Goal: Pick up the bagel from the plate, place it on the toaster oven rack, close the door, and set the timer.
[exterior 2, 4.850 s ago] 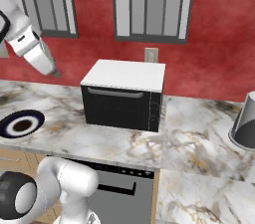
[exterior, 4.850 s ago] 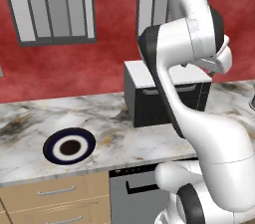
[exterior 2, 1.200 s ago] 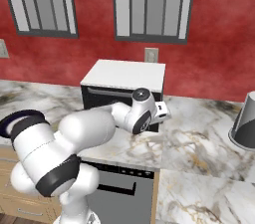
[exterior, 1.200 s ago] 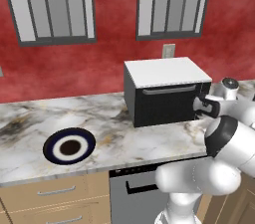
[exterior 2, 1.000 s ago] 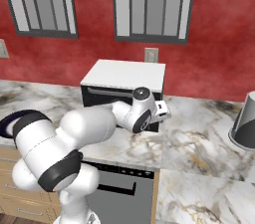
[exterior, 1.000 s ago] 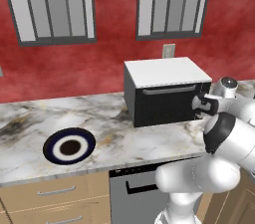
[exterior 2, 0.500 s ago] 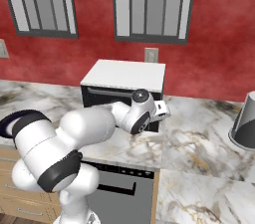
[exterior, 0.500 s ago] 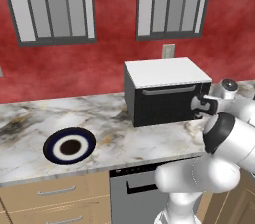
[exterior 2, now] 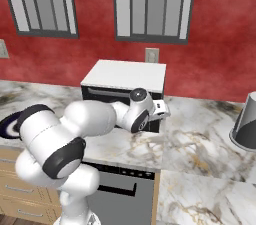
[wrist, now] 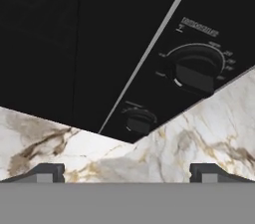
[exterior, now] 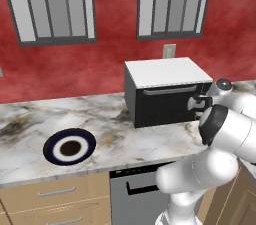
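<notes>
- The toaster oven (exterior: 167, 91) stands at centre right of the left base view, on the marbled desk (exterior: 105, 134); its white top panel faces up and its black front faces the camera
- The door (exterior: 165, 104) is shut flat against the front, its long grey bar handle (exterior: 172, 90) running along its upper edge; what is inside cannot be seen through the dark panel
- In the hand view the oven's black front takes up the upper part of the frame, tilted; a large round knob (wrist: 195, 70) sits at upper right with small white markings around it; a smaller knob (wrist: 138, 120) sits lower, near the centre; a thin grey strip runs diagonally between the door panel and the knob panel
- The plate (exterior: 69, 146) lies at lower left of the left base view, well apart from the oven; navy rim, white ring, dark brown round spot at its centre; whether that brown spot is the bagel or a flat mark I cannot tell
- In the right base view a slice of the plate (exterior 2: 7, 123) peeks out at the left edge, behind the white arm
- The fingers (wrist: 127, 173) are spread wide, their two dark tips far apart at the bottom of the hand view; nothing is held between them; they point at the oven's knob panel, over the desk's marble
- In the right base view the hand (exterior 2: 159, 109) sits at the oven's right front, close to the control side
- A grey cone-shaped vessel (exterior 2: 245, 125) stands at the right edge of the right base view, on the desk; its contents are not visible
</notes>
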Robot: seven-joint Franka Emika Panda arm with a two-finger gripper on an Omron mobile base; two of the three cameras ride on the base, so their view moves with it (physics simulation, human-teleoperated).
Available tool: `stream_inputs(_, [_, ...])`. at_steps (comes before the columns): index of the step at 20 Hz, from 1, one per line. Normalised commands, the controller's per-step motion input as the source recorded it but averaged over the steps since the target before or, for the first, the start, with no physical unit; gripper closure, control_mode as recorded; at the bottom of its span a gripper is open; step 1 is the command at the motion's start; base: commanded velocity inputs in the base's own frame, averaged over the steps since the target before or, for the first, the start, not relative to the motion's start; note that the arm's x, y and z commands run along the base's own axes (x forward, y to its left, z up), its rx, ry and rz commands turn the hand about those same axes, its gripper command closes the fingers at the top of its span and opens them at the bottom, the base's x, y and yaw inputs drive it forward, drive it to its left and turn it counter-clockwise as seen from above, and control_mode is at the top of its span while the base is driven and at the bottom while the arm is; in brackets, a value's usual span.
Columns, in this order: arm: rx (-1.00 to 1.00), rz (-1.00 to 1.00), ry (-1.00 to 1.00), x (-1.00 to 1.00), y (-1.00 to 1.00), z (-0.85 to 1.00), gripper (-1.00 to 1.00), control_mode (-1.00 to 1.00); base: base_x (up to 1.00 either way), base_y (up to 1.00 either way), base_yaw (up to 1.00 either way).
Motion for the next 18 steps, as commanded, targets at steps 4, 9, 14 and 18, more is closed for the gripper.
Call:
stream_inputs(4, [-0.02, -0.05, 0.00, 0.07, 0.00, -0.08, -1.00, -1.00, 0.00, 0.00, 0.00])
stream_inputs(9, [-0.01, -0.06, 0.00, 0.05, 0.00, -0.08, -1.00, -1.00, 0.00, 0.00, 0.00])
stream_inputs(14, [-0.01, -0.04, -0.04, 0.07, 0.00, -0.03, -1.00, -1.00, 0.00, 0.00, 0.00])
stream_inputs(18, [-0.02, 0.00, -0.11, 0.04, 0.00, -0.04, -1.00, -1.00, 0.00, 0.00, 0.00])
